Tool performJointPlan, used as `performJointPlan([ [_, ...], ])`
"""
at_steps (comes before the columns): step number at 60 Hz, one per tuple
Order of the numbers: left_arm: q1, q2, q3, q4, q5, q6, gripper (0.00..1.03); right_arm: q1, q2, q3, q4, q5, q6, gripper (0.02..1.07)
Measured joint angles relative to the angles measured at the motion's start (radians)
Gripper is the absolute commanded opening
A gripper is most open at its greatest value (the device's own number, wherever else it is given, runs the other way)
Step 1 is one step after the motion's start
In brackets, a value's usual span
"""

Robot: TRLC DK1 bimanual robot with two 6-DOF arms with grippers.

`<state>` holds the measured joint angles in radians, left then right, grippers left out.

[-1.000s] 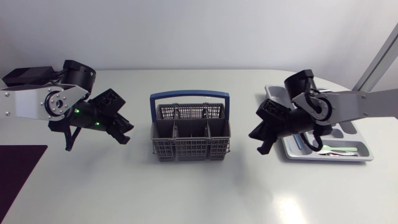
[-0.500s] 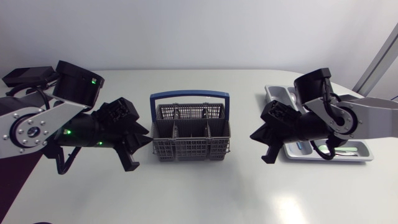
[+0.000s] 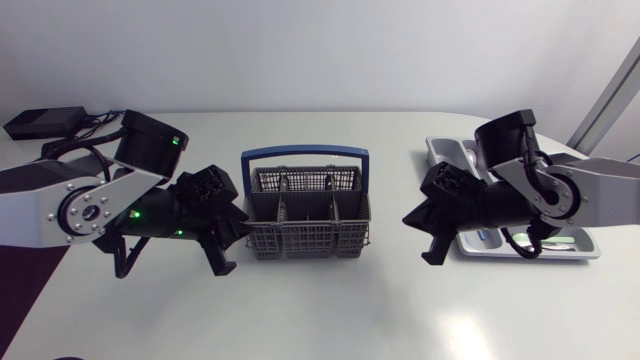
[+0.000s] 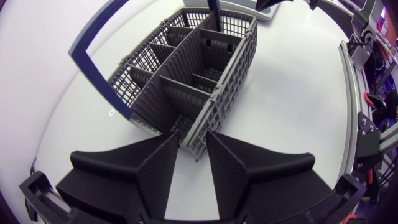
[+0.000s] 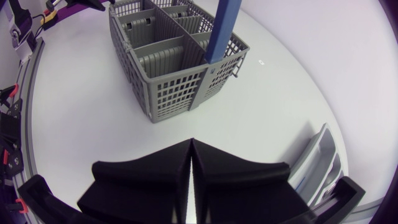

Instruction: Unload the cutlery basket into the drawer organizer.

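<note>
The grey cutlery basket [image 3: 305, 215] with a blue handle [image 3: 305, 153] stands mid-table; its compartments look empty in both wrist views. My left gripper [image 3: 230, 245] is at the basket's left front corner. In the left wrist view its fingers [image 4: 160, 163] stand apart, with the corner of the basket [image 4: 186, 68] just ahead of the gap, so the gripper [image 4: 191, 142] is open. My right gripper [image 3: 417, 238] hangs right of the basket, shut with nothing in it [image 5: 189, 149]. The grey drawer organizer [image 3: 590, 250] lies behind the right arm, partly hidden, with cutlery in it.
A dark purple mat [image 3: 12, 290] lies at the table's left front edge. A black box [image 3: 45, 122] with cables sits at the back left. White tabletop stretches in front of the basket and between it and the organizer [image 5: 317, 155].
My left arm has swung right, bringing its gripper up to the basket's left front corner. The right arm shifted slightly, its gripper staying shut.
</note>
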<state>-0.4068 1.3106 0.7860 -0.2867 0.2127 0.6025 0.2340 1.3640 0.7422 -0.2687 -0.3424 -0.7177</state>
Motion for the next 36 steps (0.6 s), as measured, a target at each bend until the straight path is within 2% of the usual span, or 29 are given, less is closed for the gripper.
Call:
performJointPlan([
  [16, 0.008, 0.007, 0.0, 0.015, -0.001, 0.0, 0.34, 0.008, -0.032, -0.031, -0.023, 0.001, 0.0, 0.08],
  [26, 0.02, -0.092, -0.009, -0.043, -0.008, 0.0, 0.35, 0.007, -0.117, -0.047, -0.058, 0.004, 0.0, 0.08],
  [33, 0.026, -0.245, -0.03, -0.053, -0.011, -0.024, 0.4, 0.004, -0.211, -0.053, -0.071, 0.031, 0.003, 0.08],
  [36, 0.031, -0.304, -0.036, -0.053, -0.011, -0.038, 0.47, -0.005, -0.255, -0.053, -0.071, 0.04, 0.012, 0.08],
])
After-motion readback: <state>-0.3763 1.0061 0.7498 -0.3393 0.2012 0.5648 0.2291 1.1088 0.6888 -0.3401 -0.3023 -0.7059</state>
